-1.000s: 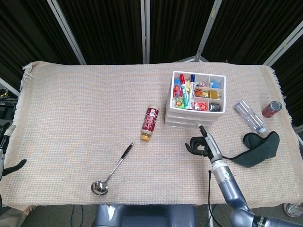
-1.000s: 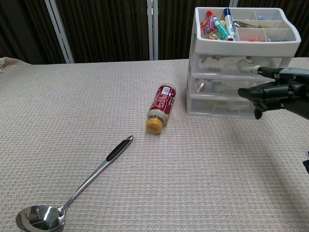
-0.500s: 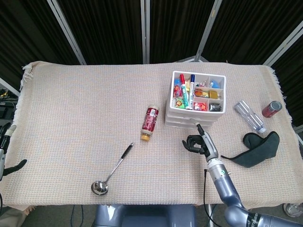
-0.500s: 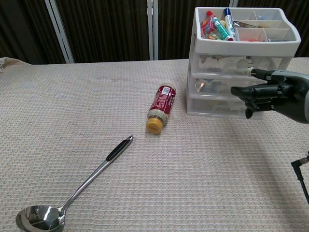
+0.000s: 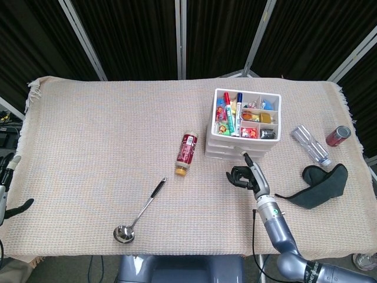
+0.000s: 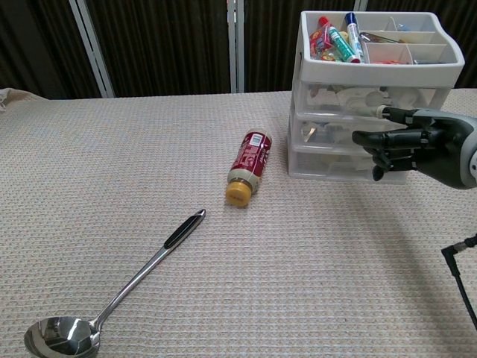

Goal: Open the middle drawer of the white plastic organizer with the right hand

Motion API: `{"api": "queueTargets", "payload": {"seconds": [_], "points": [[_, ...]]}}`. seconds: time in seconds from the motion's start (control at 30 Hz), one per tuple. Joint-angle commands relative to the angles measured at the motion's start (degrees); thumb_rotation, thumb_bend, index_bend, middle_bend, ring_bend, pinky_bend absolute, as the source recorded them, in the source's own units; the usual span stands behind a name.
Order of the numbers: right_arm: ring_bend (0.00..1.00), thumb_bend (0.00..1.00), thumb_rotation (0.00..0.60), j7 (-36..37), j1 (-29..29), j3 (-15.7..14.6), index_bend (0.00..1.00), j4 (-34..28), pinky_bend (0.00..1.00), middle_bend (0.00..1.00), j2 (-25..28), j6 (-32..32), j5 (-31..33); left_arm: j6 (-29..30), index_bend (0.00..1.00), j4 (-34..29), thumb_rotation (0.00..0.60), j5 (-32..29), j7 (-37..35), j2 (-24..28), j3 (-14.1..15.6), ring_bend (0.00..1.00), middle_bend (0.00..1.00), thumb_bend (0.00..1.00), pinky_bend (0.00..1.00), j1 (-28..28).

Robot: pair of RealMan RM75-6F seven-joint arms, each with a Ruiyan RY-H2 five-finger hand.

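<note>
With all drawers flush in the organizer [image 6: 370, 97], right hand [image 6: 399, 145] hovers at middle drawer [image 6: 335, 132], fingers partly curled, holding nothing

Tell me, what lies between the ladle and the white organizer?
The red bottle lies on its side between ladle and organizer, seen in the head view.

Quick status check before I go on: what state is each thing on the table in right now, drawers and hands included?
Organizer: upright, top tray full of pens and small items.
Middle drawer: closed.
Right hand: in front of the drawers, fingers partly curled, holding nothing.
Left hand: at the table's edge, mostly out of frame.
Bottle: lying down, capped.
Ladle: lying flat.
Clear bottle: lying down.
Can: standing upright.
</note>
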Motion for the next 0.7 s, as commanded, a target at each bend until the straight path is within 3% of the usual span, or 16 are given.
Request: {"api": "queueTargets", "payload": {"seconds": [0.03, 0.7], "points": [[0.77, 0.32, 0.600, 0.1, 0.2, 0.3, 0.14, 0.5, 0.63, 0.75, -0.4, -0.2, 0.3, -0.1, 0.00, 0.0, 0.600, -0.1, -0.1, 0.0, 0.0, 0.00, 0.00, 0.07, 0.00, 0.0], [0.77, 0.32, 0.600, -0.5, 1.3, 2.0, 0.15, 2.5, 0.63, 0.74, -2.4, -0.9, 2.0, -0.5, 0.00, 0.3, 0.600, -0.2, -0.1, 0.0, 0.0, 0.00, 0.00, 0.07, 0.00, -0.3]]}}
